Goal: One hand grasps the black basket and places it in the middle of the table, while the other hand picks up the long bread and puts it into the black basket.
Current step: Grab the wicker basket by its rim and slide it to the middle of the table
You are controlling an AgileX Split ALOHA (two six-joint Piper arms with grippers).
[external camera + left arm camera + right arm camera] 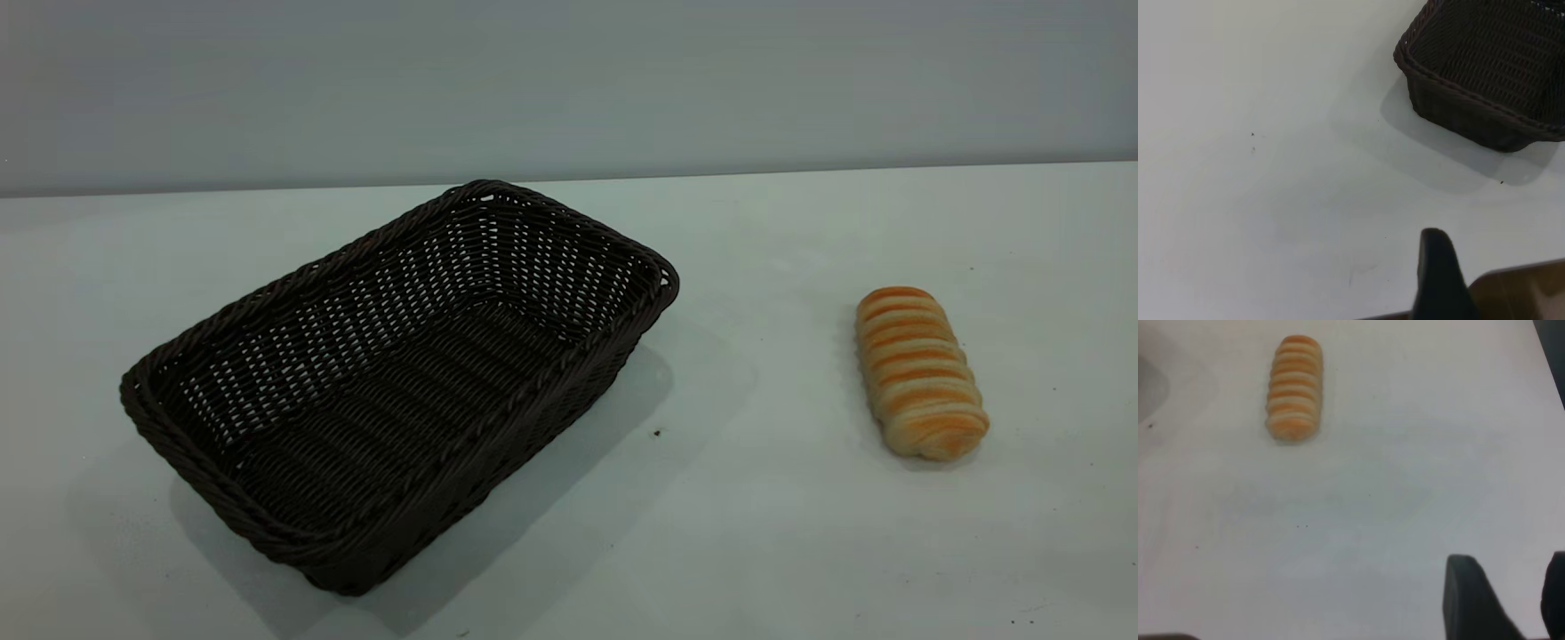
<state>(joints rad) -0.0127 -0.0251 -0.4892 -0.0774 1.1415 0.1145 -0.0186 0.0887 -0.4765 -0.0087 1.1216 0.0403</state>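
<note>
The table (765, 533) is white and smooth, and it fills most of the exterior view. A few tiny dark specks lie on it; one speck (657, 433) is just beside the basket's shadow.

The basket (400, 382) stands on the table at the left side of the exterior view. It is dark, woven, rectangular, and turned at an angle, with one short end toward the camera. It holds nothing. Its braided rim and openwork sides are clear to see.

The bread (919, 372) lies flat on the table at the right side of the exterior view, well apart from the basket. It is golden-orange with pale cross stripes. Nothing touches it.

The right gripper (1511, 600) shows only in the right wrist view, as two dark fingers with a clear gap of table between them, so it is spread. It is above bare table, well apart from the bread (1293, 387).

Of the left gripper only one dark finger (1439, 277) shows, in the left wrist view, but the gripper is spread. It is above bare table, apart from a corner of the basket (1485, 73).
</note>
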